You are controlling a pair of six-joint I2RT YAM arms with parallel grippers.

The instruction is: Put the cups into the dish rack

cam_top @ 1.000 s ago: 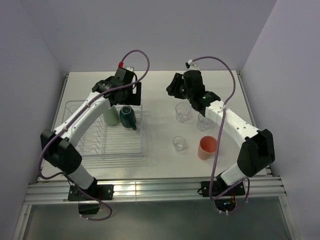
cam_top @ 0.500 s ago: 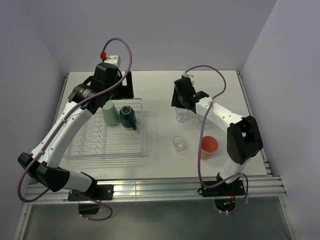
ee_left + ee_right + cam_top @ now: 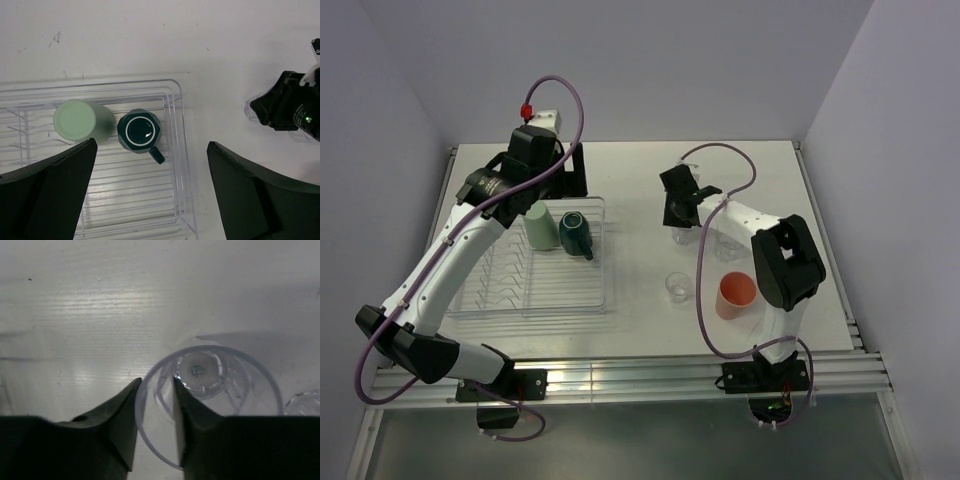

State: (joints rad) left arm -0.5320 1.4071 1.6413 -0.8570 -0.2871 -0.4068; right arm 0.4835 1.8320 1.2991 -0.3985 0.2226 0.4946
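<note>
The clear dish rack (image 3: 608,272) holds an upturned pale green tumbler (image 3: 536,227) and an upturned dark teal mug (image 3: 574,232) at its far end; both also show in the left wrist view, the tumbler (image 3: 80,121) beside the mug (image 3: 139,131). My left gripper (image 3: 568,180) hangs high over the rack's far right corner, wide open and empty (image 3: 152,200). My right gripper (image 3: 678,212) is down on a clear glass (image 3: 686,232). Its jaws straddle the near wall of that glass (image 3: 220,400), one finger (image 3: 127,410) outside and one inside, with a gap still showing.
A second clear glass (image 3: 730,243) stands just right of the first and shows at the right wrist view's edge (image 3: 304,402). A third clear glass (image 3: 678,287) and the salmon-pink tumbler (image 3: 734,295) sit nearer the front. The rack's rim (image 3: 182,130) is below my left fingers.
My left arm lifted up and back from the rack's far end, then held still. My right gripper moved in and down onto the clear glass, its arm folding back.
</note>
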